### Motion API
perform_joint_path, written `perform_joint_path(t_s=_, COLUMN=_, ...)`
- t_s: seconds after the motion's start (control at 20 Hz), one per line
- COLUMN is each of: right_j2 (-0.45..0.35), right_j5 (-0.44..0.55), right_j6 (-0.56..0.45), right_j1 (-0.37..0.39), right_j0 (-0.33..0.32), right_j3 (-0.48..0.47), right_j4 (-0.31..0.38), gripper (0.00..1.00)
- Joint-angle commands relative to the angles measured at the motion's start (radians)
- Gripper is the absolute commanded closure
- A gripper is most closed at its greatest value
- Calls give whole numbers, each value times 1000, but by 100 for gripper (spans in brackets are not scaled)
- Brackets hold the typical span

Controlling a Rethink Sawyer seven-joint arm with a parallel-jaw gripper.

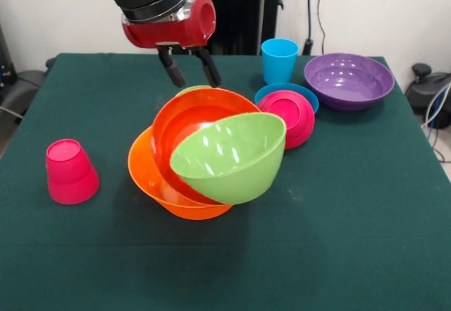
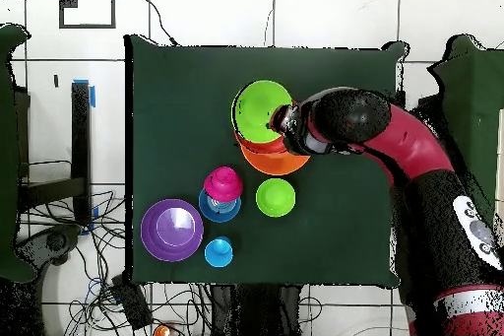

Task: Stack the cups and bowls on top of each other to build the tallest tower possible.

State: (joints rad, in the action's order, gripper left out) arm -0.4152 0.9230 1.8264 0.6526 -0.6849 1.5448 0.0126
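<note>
Tower (image 1: 204, 159): three large bowls piled near the middle of the green surface (image 1: 338, 240). Base is the orange bowl (image 1: 151, 177), sitting upright. Inside it, the red-orange bowl (image 1: 187, 124) is tipped so its mouth faces the front camera. The large lime green bowl (image 1: 229, 157) leans in the red-orange one, tilted, rim overhanging to the picture's right.

Behind the tower in the front view, a sliver of the small lime green bowl (image 1: 192, 89) shows above the red-orange rim; the overhead view shows it standing apart (image 2: 276, 197) on the surface.

Pink-red small bowl (image 1: 289, 116): tilted on its side, resting in the small blue bowl (image 1: 299, 91), just right of the tower in the front view.

Purple bowl (image 1: 349, 80): upright, at the far right, apart from the others.

Sky blue cup (image 1: 279, 60): upright, mouth up, at the far edge behind the blue bowl and left of the purple bowl.

Red-pink cup (image 1: 69, 171): mouth down, at the left of the front view, well apart from the tower. It looks like one cup over another, though I cannot tell for sure.

End effector (image 1: 190, 71): above the tower's far rim, fingers (image 1: 172, 69) spread, holding nothing.
</note>
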Motion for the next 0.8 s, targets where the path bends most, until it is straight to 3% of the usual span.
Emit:
perform_joint_path(t_s=0.05, right_j2=15, right_j5=48, right_j6=3, right_j1=-45, right_j0=38, right_j3=12, right_j4=59, gripper=0)
perform_joint_path(t_s=0.4, right_j2=18, right_j5=110, right_j6=10, right_j1=-1, right_j0=31, right_j3=11, right_j4=43, gripper=0)
perform_joint_path(t_s=0.8, right_j2=27, right_j5=103, right_j6=7, right_j1=-2, right_j0=24, right_j3=14, right_j4=56, gripper=0)
